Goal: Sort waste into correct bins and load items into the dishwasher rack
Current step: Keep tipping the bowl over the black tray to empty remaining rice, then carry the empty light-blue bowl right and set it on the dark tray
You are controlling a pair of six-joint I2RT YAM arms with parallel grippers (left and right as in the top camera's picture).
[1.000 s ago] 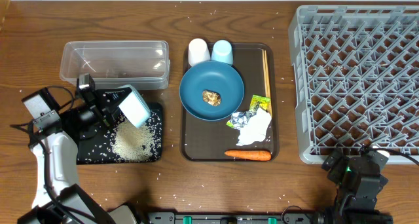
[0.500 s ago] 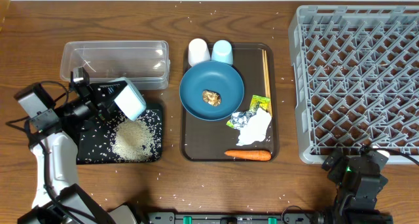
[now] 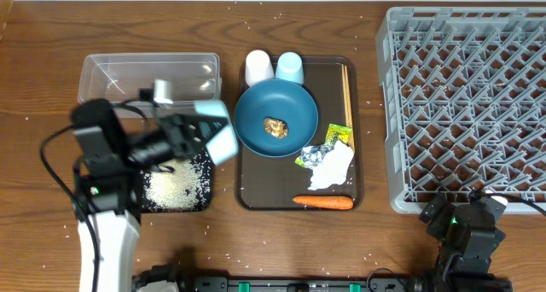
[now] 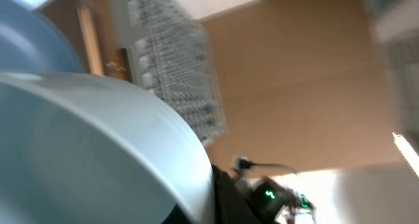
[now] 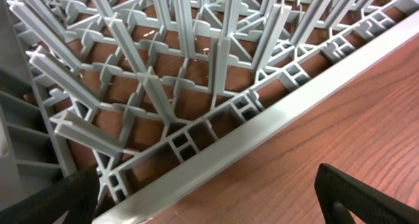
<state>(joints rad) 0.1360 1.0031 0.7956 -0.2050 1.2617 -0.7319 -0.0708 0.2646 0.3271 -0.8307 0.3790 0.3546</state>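
My left gripper (image 3: pixel 192 130) is shut on the white bowl with a pale-blue rim (image 3: pixel 216 130), held tilted above the right edge of the black tray (image 3: pixel 115 202). The bowl fills the lower left of the left wrist view (image 4: pixel 85 152). A pile of white rice (image 3: pixel 175 183) lies in the black tray. The clear tub (image 3: pixel 149 80) stands behind it. The dark-blue plate (image 3: pixel 275 117) carries a brown food lump (image 3: pixel 276 127). The white cup (image 3: pixel 258 67), light-blue cup (image 3: pixel 290 67), chopsticks (image 3: pixel 346 91), green-yellow packet (image 3: pixel 339 137), foil ball (image 3: pixel 316 154), napkin (image 3: pixel 333 168) and carrot (image 3: pixel 323 201) lie on the brown tray. My right gripper (image 5: pixel 209 194) is open beside the grey rack (image 5: pixel 216 73).
The brown serving tray (image 3: pixel 247 194) sits mid-table. The grey rack (image 3: pixel 467 104) fills the right side. Loose rice grains are scattered inside the black tray. The right arm (image 3: pixel 465 228) rests at the rack's near edge.
My left arm has swung right and lifted, carrying the bowl from over the black tray's right half to its right edge near the blue plate. The right arm has not moved.
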